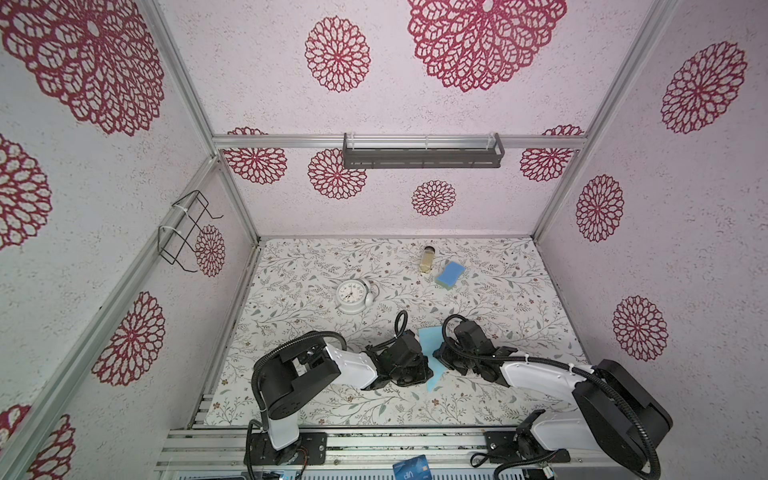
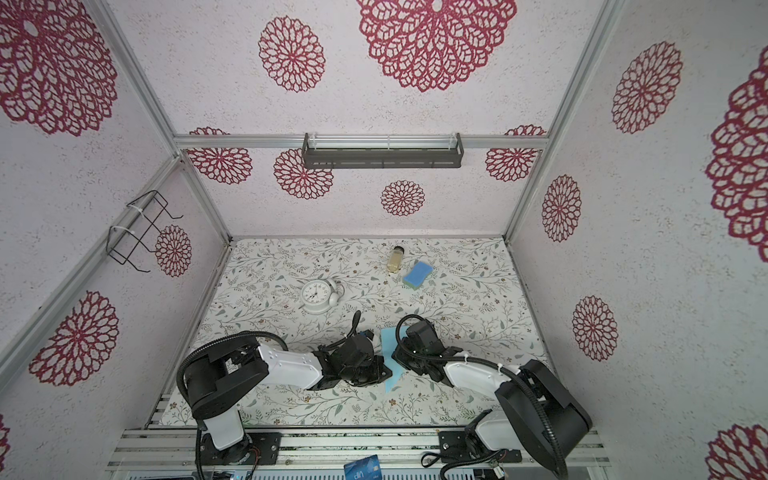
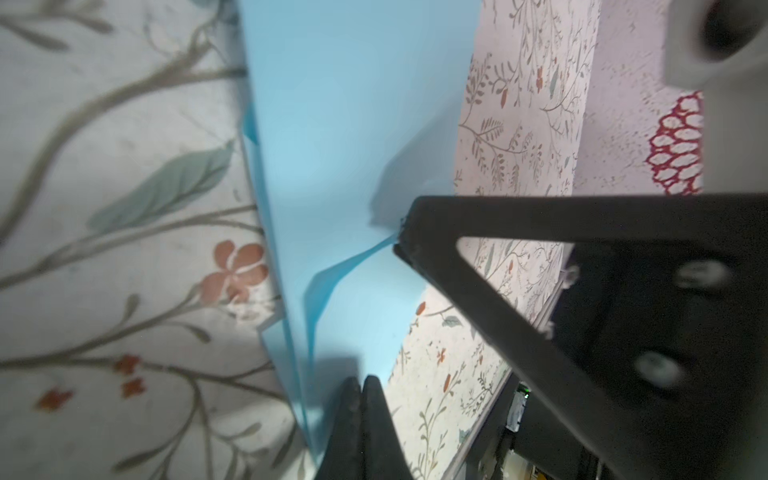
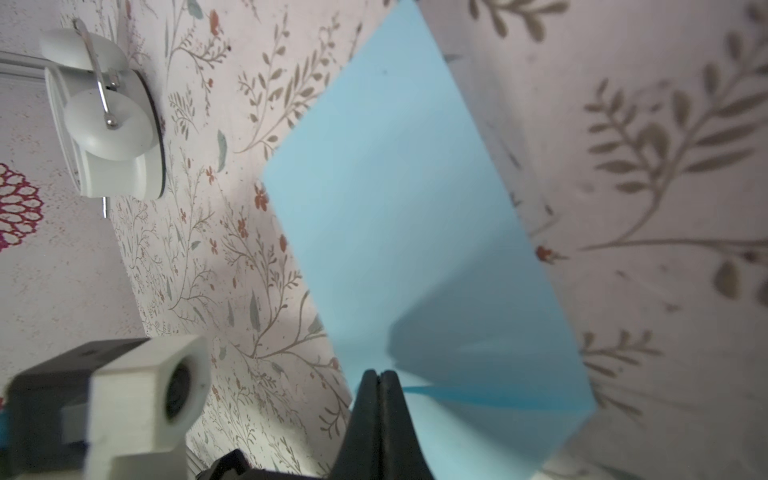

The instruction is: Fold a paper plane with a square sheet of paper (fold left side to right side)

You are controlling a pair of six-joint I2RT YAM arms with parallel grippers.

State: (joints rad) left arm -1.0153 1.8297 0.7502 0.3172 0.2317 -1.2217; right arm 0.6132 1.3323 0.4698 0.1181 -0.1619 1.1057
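Observation:
The square sheet of paper (image 1: 430, 338) (image 2: 389, 338) is light blue, folded into layers, and lies near the table's middle front between both arms. Only parts of it show in both top views, and no paper plane shape can be made out. My right gripper (image 1: 437, 355) (image 4: 378, 374) is shut on a raised flap of the sheet (image 4: 395, 208). The left wrist view shows that pinch, with the right gripper (image 3: 399, 241) holding the flap up. My left gripper (image 1: 426, 366) (image 3: 362, 380) is shut, its tips resting on the sheet (image 3: 353, 124) beside its layered edge, with nothing seen between them.
A white clock (image 1: 351, 295) lies behind the left arm. A small jar (image 1: 428, 257) and a blue sponge (image 1: 451, 272) sit at the back. A dark blue card (image 1: 411, 469) rests on the front rail. A grey shelf (image 1: 422, 156) hangs on the back wall.

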